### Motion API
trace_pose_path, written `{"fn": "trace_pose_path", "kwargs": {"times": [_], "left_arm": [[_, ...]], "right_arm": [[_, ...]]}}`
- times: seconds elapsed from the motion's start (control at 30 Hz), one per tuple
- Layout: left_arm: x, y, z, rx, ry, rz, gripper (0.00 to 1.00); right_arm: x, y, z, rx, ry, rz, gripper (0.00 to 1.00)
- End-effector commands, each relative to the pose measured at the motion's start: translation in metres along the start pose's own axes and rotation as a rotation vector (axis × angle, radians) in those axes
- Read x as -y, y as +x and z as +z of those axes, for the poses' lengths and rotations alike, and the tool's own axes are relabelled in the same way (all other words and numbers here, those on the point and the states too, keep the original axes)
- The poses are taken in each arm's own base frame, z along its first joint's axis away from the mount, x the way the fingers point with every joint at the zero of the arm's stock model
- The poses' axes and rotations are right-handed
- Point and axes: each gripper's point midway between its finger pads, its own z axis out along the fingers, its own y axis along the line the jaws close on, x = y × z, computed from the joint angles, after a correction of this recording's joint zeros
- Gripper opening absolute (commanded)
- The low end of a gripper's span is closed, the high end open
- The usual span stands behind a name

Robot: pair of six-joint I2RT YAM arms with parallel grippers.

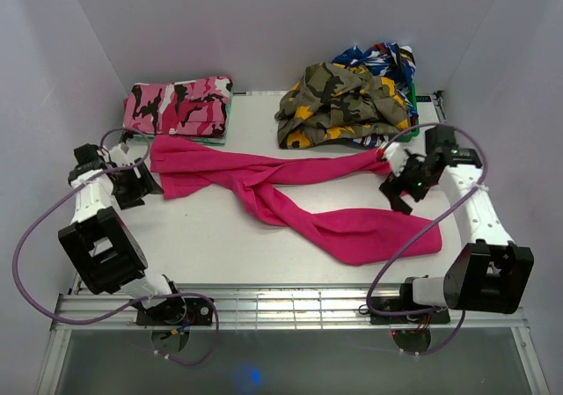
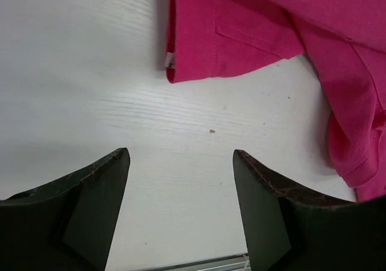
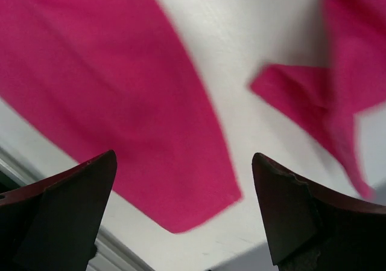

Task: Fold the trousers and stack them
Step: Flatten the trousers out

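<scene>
Left wrist view, left pincer (image 2: 181, 156): I see it wide open, with nothing between its two dark fingers. Only bare white table (image 2: 90, 72) lies under the gap.
Just past the left pincer: a corner of the pink trousers (image 2: 241, 29) lies flat on the table, near the fingers but not touching them. A small white tag (image 2: 170, 60) sticks out at its edge.
Right pincer (image 3: 184, 159): this one is wide open too and holds nothing. It hangs over the trousers, with the end of one leg under the gap.
Hard to see: the right wrist picture is blurry, so I cannot tell if the fingers touch the cloth. Both wrist pictures cut the fingers off at the bottom edge.
Trousers from above: they lie across the middle of the table, with the waist end by the left pincer. The legs are crossed and twisted, so one hides part of the other. One leg reaches the right pincer and the other runs toward the near right.
Back of the table: a folded pink camo pair (image 1: 176, 105) sits at the back left. An olive and yellow camo cloth (image 1: 339, 105) is heaped at the back right. A blue patterned cloth (image 1: 378, 61) behind it is mostly hidden.
Room: plain white walls (image 1: 264, 17) stand on three sides. Purple cables (image 1: 35, 237) loop by the arms.
</scene>
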Motion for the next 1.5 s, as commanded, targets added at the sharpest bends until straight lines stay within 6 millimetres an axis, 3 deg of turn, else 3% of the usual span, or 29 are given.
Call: {"fn": "trace_pose_path", "kwargs": {"times": [0.0,0.17,0.37,0.53,0.67,0.83,0.97,1.0,1.27,1.47], "left_arm": [[0.016,-0.008,0.029,0.080,0.128,0.018,0.80],[0.022,-0.023,0.054,0.094,0.213,-0.092,0.82],[0.006,-0.021,0.090,0.070,0.192,-0.176,0.80],[0.003,-0.013,0.113,0.020,0.199,-0.230,0.62],[0.006,-0.012,0.119,0.010,0.207,-0.221,0.52],[0.010,-0.012,0.118,0.008,0.225,-0.205,0.31],[0.013,-0.010,0.113,-0.013,0.236,-0.204,0.03],[0.015,-0.009,0.108,-0.023,0.232,-0.209,0.00],[0.023,-0.032,0.063,0.025,0.172,-0.142,0.00],[0.021,-0.027,0.057,0.001,0.152,-0.135,0.00]], "right_arm": [[-0.082,0.030,0.035,-0.096,-0.251,-0.079,0.98],[-0.110,0.035,0.057,-0.103,-0.270,-0.151,0.90],[-0.137,0.051,0.083,-0.116,-0.313,-0.211,0.90],[-0.155,0.058,0.095,-0.132,-0.360,-0.271,0.90],[-0.168,0.057,0.083,-0.125,-0.437,-0.293,0.90],[-0.185,0.053,0.066,-0.109,-0.514,-0.323,0.90],[-0.200,0.061,0.074,-0.128,-0.547,-0.333,0.90],[-0.204,0.065,0.079,-0.135,-0.552,-0.326,0.90],[-0.223,0.057,0.094,-0.104,-0.546,-0.388,0.90],[-0.222,0.068,0.107,-0.120,-0.512,-0.434,0.92]]}}
